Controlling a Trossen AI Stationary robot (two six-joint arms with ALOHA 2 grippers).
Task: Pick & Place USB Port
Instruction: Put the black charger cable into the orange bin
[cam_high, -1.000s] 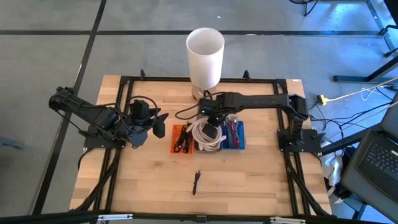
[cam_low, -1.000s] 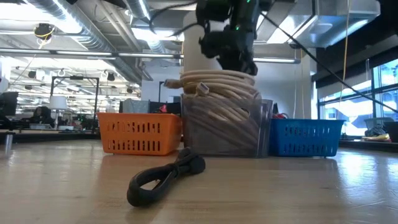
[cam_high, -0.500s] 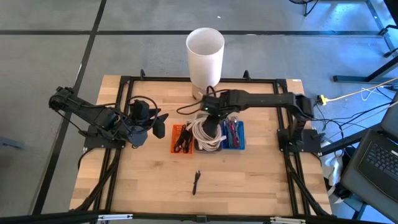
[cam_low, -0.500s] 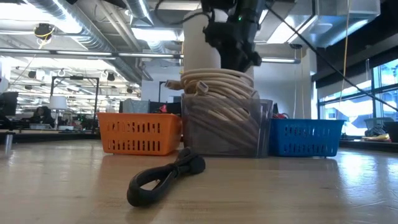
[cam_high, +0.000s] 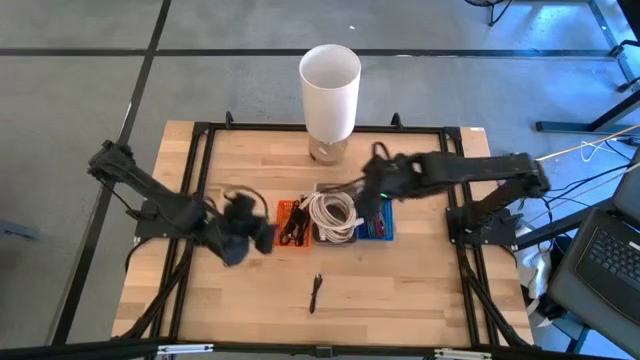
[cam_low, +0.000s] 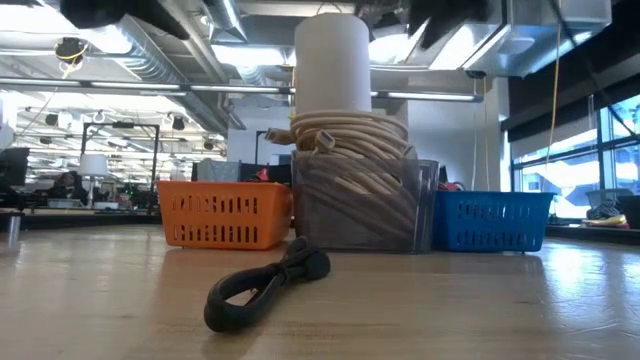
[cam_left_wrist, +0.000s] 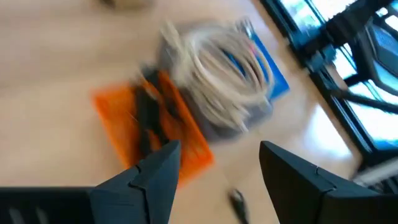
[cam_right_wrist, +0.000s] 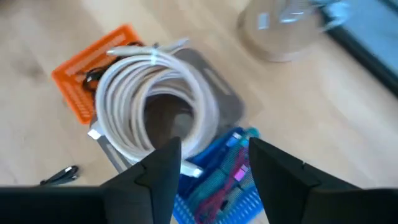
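Observation:
A short black cable (cam_high: 316, 291) lies looped on the bare wood near the table's front, also seen in the low view (cam_low: 265, 285). Behind it stand three bins in a row: an orange basket (cam_high: 290, 222), a clear bin heaped with coiled white cables (cam_high: 333, 217) and a blue basket (cam_high: 380, 216). My left gripper (cam_high: 255, 232) hovers open just left of the orange basket, its fingers (cam_left_wrist: 217, 149) with nothing between them. My right gripper (cam_high: 372, 188) hangs open above the blue basket's far side, looking down on the white coil (cam_right_wrist: 155, 99).
A tall white cylinder (cam_high: 330, 85) stands at the table's far edge behind the bins. A black frame (cam_high: 200, 150) runs along the table's sides. Bare wood lies around the black cable in front of the bins.
My right gripper has risen from the white coil, nearly out of the low view, and drawn back toward the table's right edge. My left gripper has swung toward the near edge and slightly right, closer to the orange basket. The coil and the black cable have stayed put.

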